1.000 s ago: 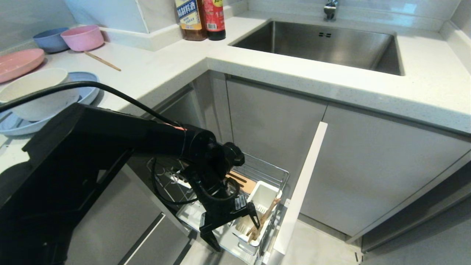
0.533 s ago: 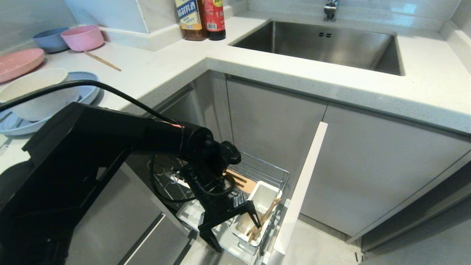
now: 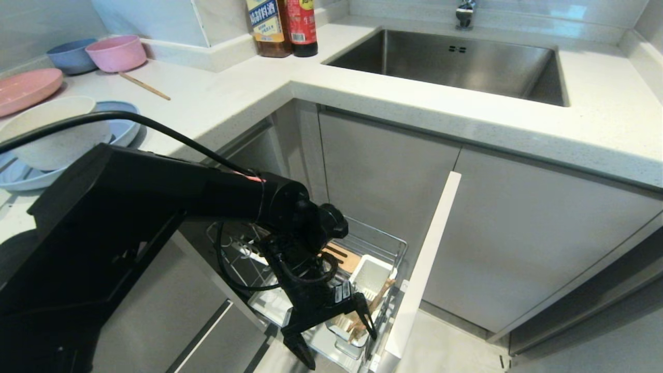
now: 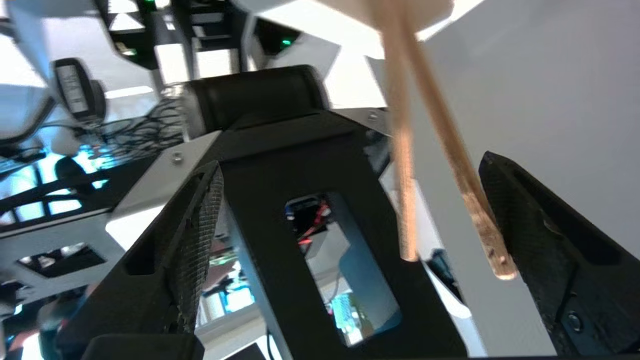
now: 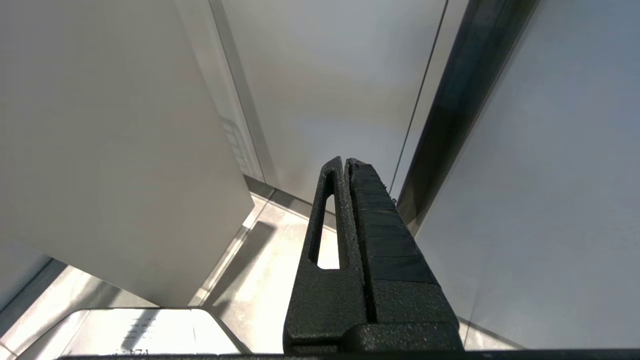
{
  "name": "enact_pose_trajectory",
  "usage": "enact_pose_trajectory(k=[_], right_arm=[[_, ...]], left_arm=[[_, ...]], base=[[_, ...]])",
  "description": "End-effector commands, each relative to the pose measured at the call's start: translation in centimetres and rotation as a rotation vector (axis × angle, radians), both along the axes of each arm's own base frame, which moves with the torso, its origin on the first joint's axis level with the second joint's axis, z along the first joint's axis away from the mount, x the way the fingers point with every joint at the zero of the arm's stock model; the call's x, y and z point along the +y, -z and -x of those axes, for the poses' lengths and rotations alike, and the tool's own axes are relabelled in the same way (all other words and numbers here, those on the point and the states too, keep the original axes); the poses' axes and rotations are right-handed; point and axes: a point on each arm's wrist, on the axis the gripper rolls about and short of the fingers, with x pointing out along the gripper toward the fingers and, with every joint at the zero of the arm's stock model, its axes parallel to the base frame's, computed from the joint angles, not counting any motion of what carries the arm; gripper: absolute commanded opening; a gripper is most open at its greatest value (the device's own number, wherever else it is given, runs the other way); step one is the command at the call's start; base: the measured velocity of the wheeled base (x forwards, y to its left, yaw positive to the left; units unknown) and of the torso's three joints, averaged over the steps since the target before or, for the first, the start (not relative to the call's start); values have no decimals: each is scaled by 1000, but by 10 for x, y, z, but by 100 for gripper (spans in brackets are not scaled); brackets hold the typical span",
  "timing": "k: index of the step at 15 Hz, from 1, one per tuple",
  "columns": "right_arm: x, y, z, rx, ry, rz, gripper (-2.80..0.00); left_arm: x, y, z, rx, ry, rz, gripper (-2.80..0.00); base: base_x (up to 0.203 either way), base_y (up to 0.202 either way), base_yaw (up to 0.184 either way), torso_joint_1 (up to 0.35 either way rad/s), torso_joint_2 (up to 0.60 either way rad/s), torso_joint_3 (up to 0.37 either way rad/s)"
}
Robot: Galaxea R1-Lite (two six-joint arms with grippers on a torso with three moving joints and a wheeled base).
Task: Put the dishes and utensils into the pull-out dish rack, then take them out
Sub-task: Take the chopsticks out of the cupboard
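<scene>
The pull-out dish rack (image 3: 386, 242) stands drawn out below the counter, its white utensil cup (image 3: 371, 273) at the front. Two wooden chopsticks (image 3: 382, 294) lean in the cup. My left gripper (image 3: 337, 341) reaches down at the cup, open. In the left wrist view the chopsticks (image 4: 403, 165) stand between the spread fingers (image 4: 530, 220), nearer one of them and not pinched. The pale blue plate (image 3: 125, 128) lies on the counter at the left with the cream bowl (image 3: 49, 132) on it. No fork is in view. My right gripper (image 5: 345, 162) hangs parked by the cabinets, shut and empty.
The rack's narrow cabinet front (image 3: 427, 259) juts out beside the cup. A pink plate (image 3: 23, 89), a pink bowl (image 3: 116, 52), a blue bowl (image 3: 70, 56) and one wooden stick (image 3: 145, 86) lie on the counter's far left. Two bottles (image 3: 282, 26) stand beside the sink (image 3: 450, 65).
My left gripper has shifted a little sideways at the utensil cup, still open. The chopsticks, dishes and right arm have stayed where they were.
</scene>
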Motion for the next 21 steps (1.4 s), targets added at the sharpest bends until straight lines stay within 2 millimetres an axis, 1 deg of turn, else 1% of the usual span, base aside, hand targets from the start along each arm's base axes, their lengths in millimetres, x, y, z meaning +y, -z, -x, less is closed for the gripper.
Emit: enact_pose_trajectory(k=[1,4,6,7,10,12,15,17,19,21], right_arm=[[0,0,0,2,0,0,-280],[0,0,0,1,0,0,-280],[0,0,0,1,0,0,-280],[0,0,0,2,0,0,-280],[0,0,0,2,0,0,-280],[0,0,0,0,0,0,-280],[0,0,0,2,0,0,-280],[0,0,0,2,0,0,-280],[0,0,0,2,0,0,-280],[0,0,0,2,0,0,-280]], left_arm=[[1,3,2,1,0,-48,0],[14,12,5,18,-13,-167,0],[25,10,6,6,-30,-208,0],[26,9,7,0,-31,-206,0],[17,2,7,-22,-12,-175,0],[10,2,6,-13,-2,-143,0],[4,12,2,18,5,-172,0],[3,16,-1,0,5,-199,0],[0,26,-6,-11,9,-236,0],[-3,28,-9,-25,9,-248,0]], base=[[0,0,0,0,0,0],[0,0,0,0,0,0],[0,0,0,0,0,0],[0,0,0,0,0,0],[0,0,0,0,0,0],[0,0,0,0,0,0],[0,0,0,0,0,0],[0,0,0,0,0,0],[0,0,0,0,0,0],[0,0,0,0,0,0]])
